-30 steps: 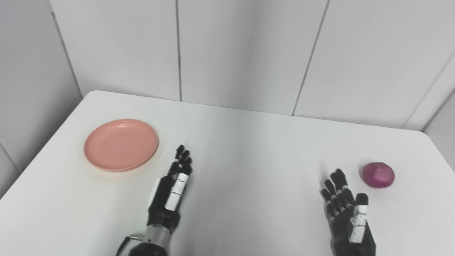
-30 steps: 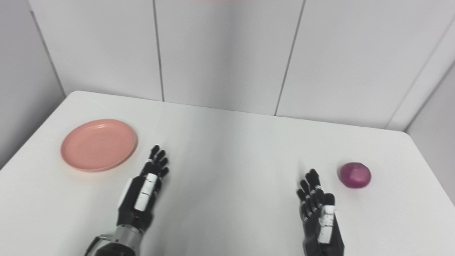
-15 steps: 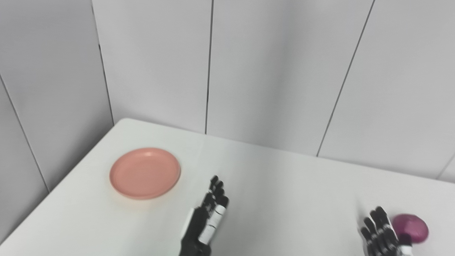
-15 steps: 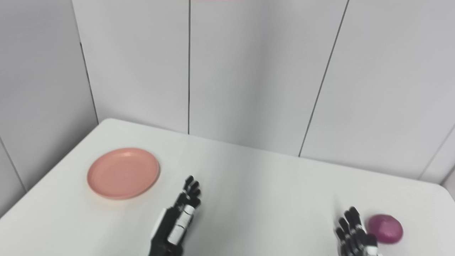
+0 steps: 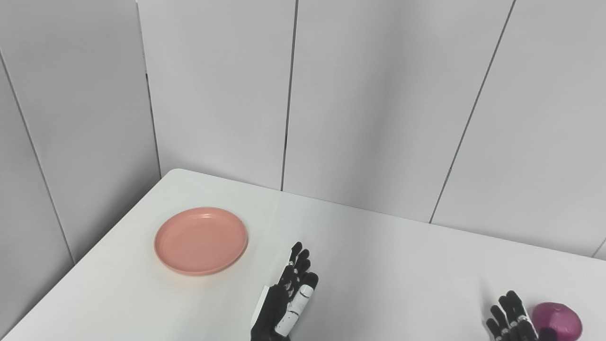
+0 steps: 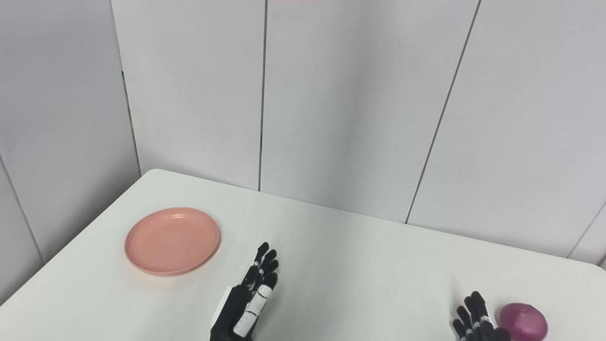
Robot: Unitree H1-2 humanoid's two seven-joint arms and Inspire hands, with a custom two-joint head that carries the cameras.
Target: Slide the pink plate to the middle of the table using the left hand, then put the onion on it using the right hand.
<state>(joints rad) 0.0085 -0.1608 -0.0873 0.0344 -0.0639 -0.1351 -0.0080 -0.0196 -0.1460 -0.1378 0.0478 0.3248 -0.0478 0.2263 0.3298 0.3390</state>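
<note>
Sitting over at about 9 o'clock on the white table [image 5: 388, 265] is the pink plate [image 5: 201, 240], flat and bare, closer to the left edge than to the centre; it's got nothing on it and nothing touching it; the left hand [image 5: 287, 303] pokes up from the bottom edge at roughly 6 o'clock, black with white patches, fingers [image 5: 297, 258] stretched out straight and slightly fanned, pointing toward 12 o'clock, holding nothing; it's off to the 4 o'clock side of the plate with a clear strip of tabletop between them, so no contact there; way over at 4 o'clock on the table the purple-red onion [image 6: 523, 321] rests on the surface near the right edge, partly cut off by the frame bottom; the right hand [image 6: 476, 322] is just beside it on its 9 o'clock side, only the upper part showing, fingers apart and pointing up, nothing in its grip; can't honestly tell if it's brushing the onion or just really close; grey wall panels [image 5: 369, 94] with dark seams fill everything behind the table.
</note>
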